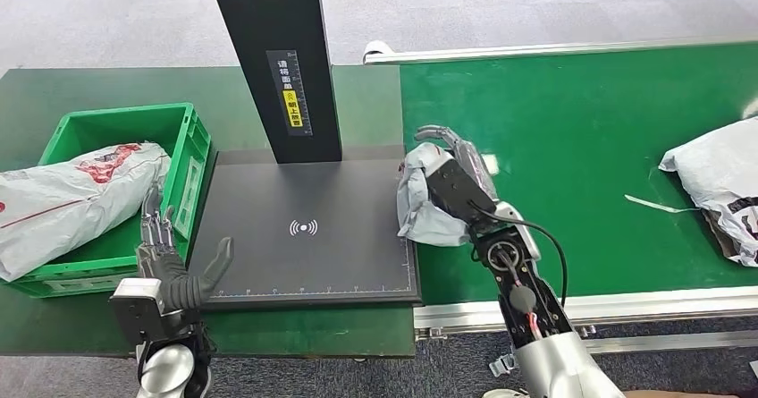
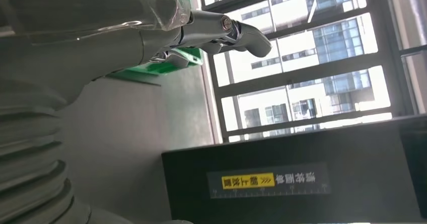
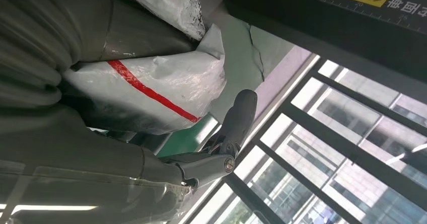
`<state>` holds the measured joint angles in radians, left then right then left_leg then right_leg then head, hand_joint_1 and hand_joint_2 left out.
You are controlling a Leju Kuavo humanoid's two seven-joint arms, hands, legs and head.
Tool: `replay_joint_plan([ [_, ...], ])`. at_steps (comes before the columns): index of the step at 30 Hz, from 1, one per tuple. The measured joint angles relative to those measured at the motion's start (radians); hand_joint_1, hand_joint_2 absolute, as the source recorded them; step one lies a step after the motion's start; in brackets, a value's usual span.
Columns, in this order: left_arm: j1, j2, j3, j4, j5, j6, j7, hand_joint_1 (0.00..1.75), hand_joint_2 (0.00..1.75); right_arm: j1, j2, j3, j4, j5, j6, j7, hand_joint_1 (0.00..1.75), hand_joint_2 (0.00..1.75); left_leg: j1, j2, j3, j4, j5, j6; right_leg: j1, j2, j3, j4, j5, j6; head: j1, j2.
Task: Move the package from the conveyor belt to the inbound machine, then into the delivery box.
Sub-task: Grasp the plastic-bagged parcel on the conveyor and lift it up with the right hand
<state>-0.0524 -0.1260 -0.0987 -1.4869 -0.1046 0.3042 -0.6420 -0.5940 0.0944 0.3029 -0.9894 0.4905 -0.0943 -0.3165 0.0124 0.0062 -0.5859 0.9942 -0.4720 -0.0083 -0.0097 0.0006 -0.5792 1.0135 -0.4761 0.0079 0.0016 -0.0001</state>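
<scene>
The right hand [image 1: 450,176] gripped the grey package [image 1: 422,203] at the conveyor belt [image 1: 581,139] edge, touching the inbound machine [image 1: 304,237] platform's three-o'clock side. The left hand [image 1: 170,268] hovered open, holding nothing, near the delivery box [image 1: 183,130]. Doing this well probably meant carrying the package toward nine o'clock, lifted over the platform edge, onto the scan mark.

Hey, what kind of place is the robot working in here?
Probably a parcel sorting station: a green conveyor belt carries plastic-wrapped packages, a black scanning machine stands beside it, and a green crate already holds a package.
</scene>
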Motion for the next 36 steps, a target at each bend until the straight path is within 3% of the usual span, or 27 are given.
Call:
replay_joint_plan([
  [5, -0.005, 0.000, 0.011, 0.001, 0.000, 0.003, 0.000, 0.00, 1.75, -0.078, 0.038, 0.017, 0.128, 0.000, -0.003, 0.006, 1.75, 1.75, 0.000, -0.001, 0.000, 0.000, 0.000, 0.000, 0.000, 0.000, 0.000, 0.000, 0.000, 0.000, 0.000, 0.000],
  [16, -0.006, 0.000, 0.035, 0.001, -0.001, 0.011, 0.000, 0.00, 1.75, -0.141, 0.085, 0.027, 0.271, 0.004, 0.009, 0.007, 1.75, 1.75, 0.000, -0.001, 0.000, 0.000, 0.000, 0.000, 0.000, 0.000, 0.000, 0.000, 0.000, 0.000, 0.000, 0.000],
  [36, -0.037, -0.026, 0.047, 0.013, -0.020, -0.007, 0.000, 0.00, 1.75, -0.229, 0.168, 0.061, 0.373, 0.002, 0.043, 0.004, 1.75, 1.75, 0.000, 0.000, 0.000, 0.000, 0.000, 0.000, 0.000, 0.000, 0.000, 0.000, 0.000, 0.000, 0.000, 0.000],
])
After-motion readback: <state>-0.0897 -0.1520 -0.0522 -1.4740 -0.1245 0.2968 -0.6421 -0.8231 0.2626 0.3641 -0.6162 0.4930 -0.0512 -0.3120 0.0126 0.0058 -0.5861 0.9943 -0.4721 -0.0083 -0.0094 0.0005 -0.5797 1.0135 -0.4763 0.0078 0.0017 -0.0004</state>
